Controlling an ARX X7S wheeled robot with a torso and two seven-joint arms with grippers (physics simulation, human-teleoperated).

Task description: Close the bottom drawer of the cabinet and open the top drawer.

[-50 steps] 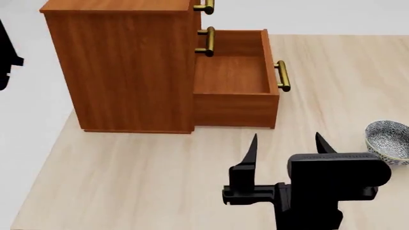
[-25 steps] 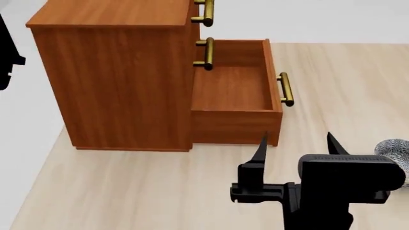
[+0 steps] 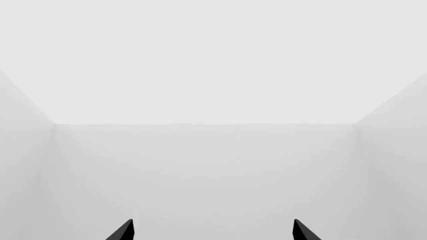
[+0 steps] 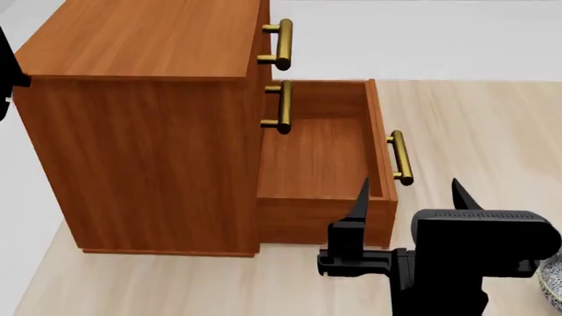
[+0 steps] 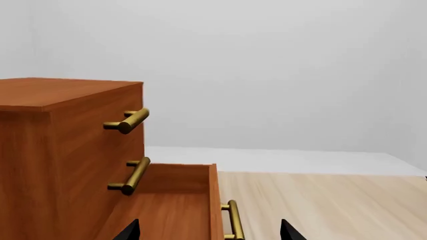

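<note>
The reddish-brown cabinet stands on the light wood table, its fronts facing right. The bottom drawer is pulled out, empty, with its brass handle at its outer front. The top drawer is shut; its brass handle shows above the middle handle. My right gripper is open and empty, just in front of the open drawer's near corner. In the right wrist view the cabinet, the open bottom drawer and its handle show. My left gripper is open, facing blank grey.
A patterned bowl shows at the right edge of the head view. The light wood table extends right of the cabinet. A black part of my left arm sits at the far left edge.
The head view has moved closer to the cabinet, which now looks larger and lower. My right gripper now stands at the open drawer's near corner. The bowl now shows at the frame's edge.
</note>
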